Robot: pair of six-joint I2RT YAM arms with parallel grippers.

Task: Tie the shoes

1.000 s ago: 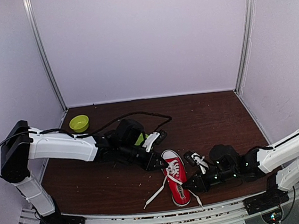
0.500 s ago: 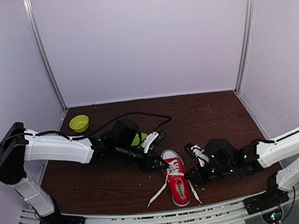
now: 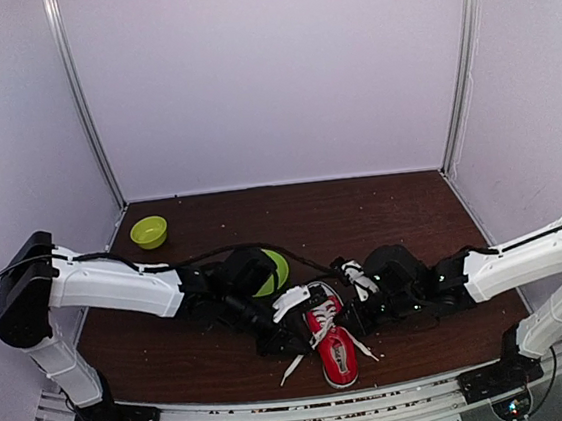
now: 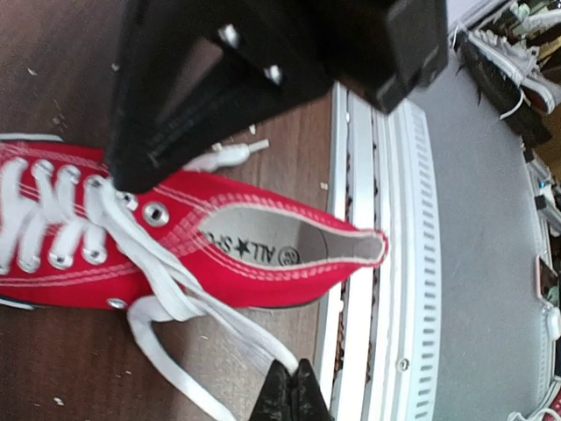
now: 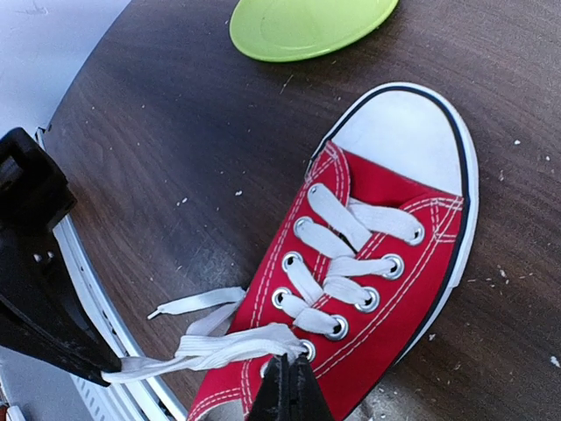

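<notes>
Your left arm point(image 3: 118, 283) reaches low toward the centre. Its left gripper point(image 4: 289, 399) has both fingers pressed together, pinching the white lace point(image 4: 232, 326). Your right arm point(image 3: 527, 255) stretches low from the opposite side. The right gripper point(image 5: 289, 386) is likewise clamped on the white lace.

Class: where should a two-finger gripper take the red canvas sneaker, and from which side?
Probably the heel collar of the red canvas sneaker, from above: its mouth opens upward, so one finger fits inside, one outside the thin wall. That end faces the near edge of the wooden table, away from the white laces pinched by the left gripper and right gripper.
</notes>
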